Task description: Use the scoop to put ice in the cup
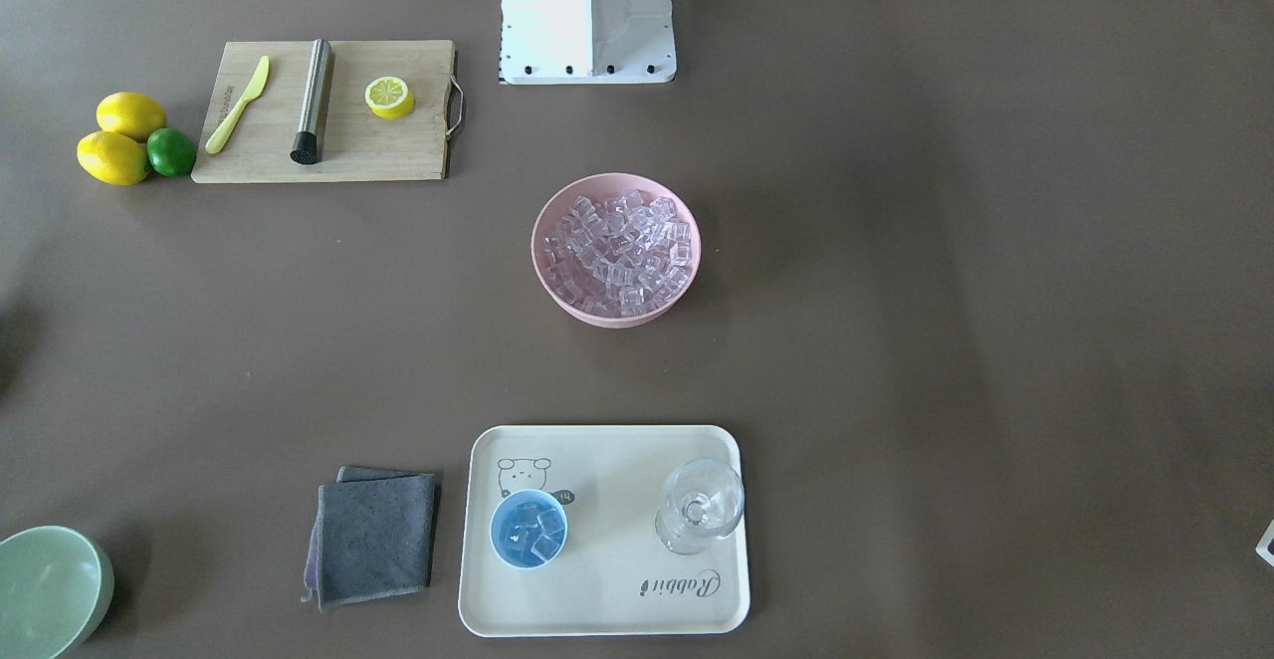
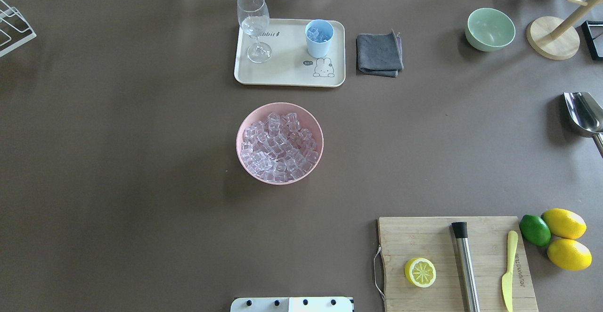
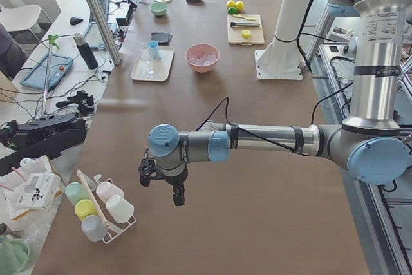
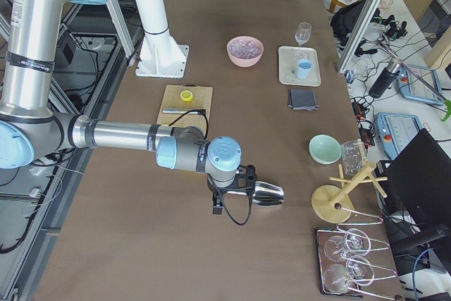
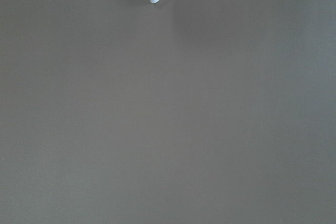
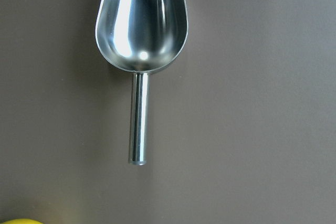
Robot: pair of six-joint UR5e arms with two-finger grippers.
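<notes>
Brown tabletop [image 2: 141,184], arms out at its two ends. On it the scoop [image 6: 140,24] lies flat and empty, just beside the right gripper [image 4: 232,189]. The wrist view shows no fingers on the rod handle, so the scoop looks free. Both the right and the left gripper [image 3: 161,185] are spread. On the tray [image 2: 287,67] the cup [image 2: 319,36] already holds several cubes; the rest of the ice [image 2: 280,144] is in the pink bowl [image 2: 239,137]. We read this as wrap-up. For another load, pinch the rod mid-length, keep the trough level and tip slowly, because the wine glass [image 2: 254,24] shares the tray.
</notes>
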